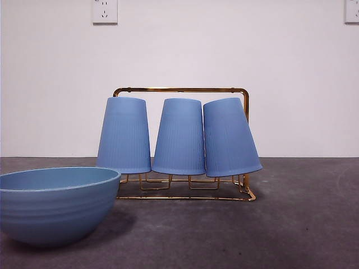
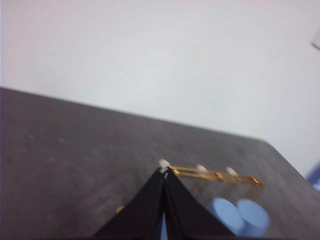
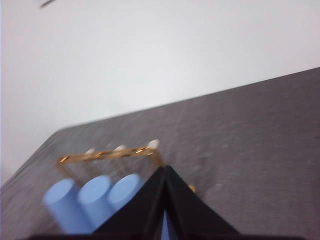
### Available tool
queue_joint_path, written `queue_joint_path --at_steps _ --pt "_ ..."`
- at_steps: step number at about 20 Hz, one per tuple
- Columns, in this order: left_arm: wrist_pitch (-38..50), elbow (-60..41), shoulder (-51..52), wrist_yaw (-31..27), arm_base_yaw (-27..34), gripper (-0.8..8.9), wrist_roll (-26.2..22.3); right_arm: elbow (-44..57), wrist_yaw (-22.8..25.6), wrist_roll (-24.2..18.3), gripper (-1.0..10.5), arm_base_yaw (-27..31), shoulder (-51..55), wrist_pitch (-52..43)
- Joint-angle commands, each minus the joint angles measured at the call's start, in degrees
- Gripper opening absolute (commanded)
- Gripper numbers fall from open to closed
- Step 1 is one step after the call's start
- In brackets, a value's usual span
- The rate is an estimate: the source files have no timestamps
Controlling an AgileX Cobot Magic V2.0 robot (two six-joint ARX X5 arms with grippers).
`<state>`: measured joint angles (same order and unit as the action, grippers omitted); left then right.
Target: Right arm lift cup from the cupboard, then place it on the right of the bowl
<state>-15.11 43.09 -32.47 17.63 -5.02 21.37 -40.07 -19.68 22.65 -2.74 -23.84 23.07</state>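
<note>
Three tall ribbed blue cups stand upside down on the gold wire cupboard (image 1: 179, 89) in the front view; the right cup (image 1: 229, 137) leans to the right, the middle cup (image 1: 179, 136) and left cup (image 1: 124, 135) stand straight. The wide blue bowl (image 1: 56, 203) sits at the front left. No arm shows in the front view. My right gripper (image 3: 164, 172) is shut and empty, held above and apart from the cupboard (image 3: 107, 154) and cups (image 3: 125, 189). My left gripper (image 2: 163, 175) is also shut and empty, with the cupboard (image 2: 215, 175) beyond its tip.
The dark grey table (image 1: 303, 224) stretches to the right of the bowl and cupboard. A white wall with a socket plate (image 1: 105, 11) stands behind.
</note>
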Motion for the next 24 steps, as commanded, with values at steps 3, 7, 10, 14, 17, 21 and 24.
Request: queue_joint_path --at_steps 3,7,10,14,17,21,24 --pt "-6.4 9.5 -5.9 4.5 -2.0 0.09 -4.9 -7.7 -7.7 -7.8 0.1 -0.2 -7.6 4.2" --pt "-12.3 16.6 -10.9 9.0 -3.6 0.08 -9.5 -13.1 -13.6 -12.9 0.1 -0.5 -13.3 7.1" --pt "-16.5 21.2 -13.9 13.2 -5.0 0.08 -13.3 -15.6 -18.1 -17.2 0.1 -1.9 -16.5 8.0" --pt "-19.9 23.8 -15.8 18.4 -7.0 0.06 -19.9 -16.9 -23.6 -21.2 0.1 -3.5 -19.3 8.9" --pt "-20.8 23.8 -15.8 19.8 -8.2 0.06 -22.6 -16.9 -27.4 -21.9 0.1 -4.2 -20.4 9.2" --pt "-21.7 23.8 -15.8 19.8 -9.0 0.06 -24.1 -16.9 -28.9 -21.8 0.1 -4.6 -20.7 10.3" --pt "-21.6 23.8 -15.8 19.8 -9.3 0.09 -24.2 -16.9 -28.2 -21.8 0.1 -4.6 -20.6 10.4"
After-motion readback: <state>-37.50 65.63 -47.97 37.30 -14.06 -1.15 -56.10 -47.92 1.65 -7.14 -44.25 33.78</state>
